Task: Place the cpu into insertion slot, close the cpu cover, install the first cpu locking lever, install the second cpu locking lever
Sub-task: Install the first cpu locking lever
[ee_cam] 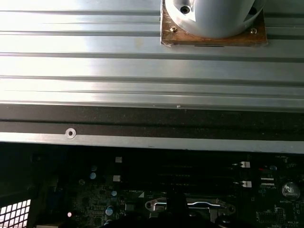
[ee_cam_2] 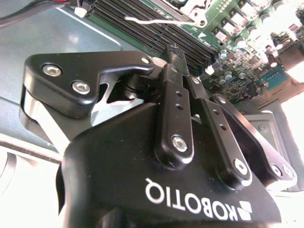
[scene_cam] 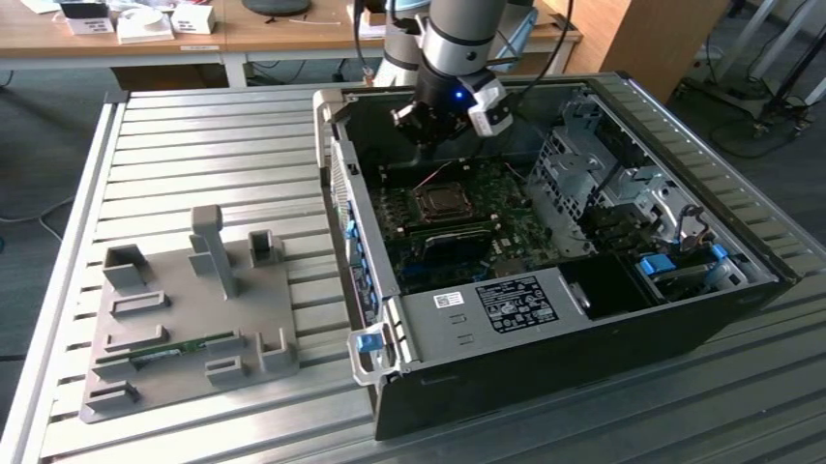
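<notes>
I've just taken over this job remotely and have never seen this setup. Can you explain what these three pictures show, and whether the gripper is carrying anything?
The exterior view looks from outside at one robot arm reaching into an open computer case on a slatted metal table. Its gripper hangs over the green board, near the insertion slot. A grey fixture plate lies on the exterior view's left. Both wrist views come from cameras riding on the arm. In the second wrist view the gripper's black fingers are closed together, with nothing visible between them; long memory slots lie beyond.
</notes>
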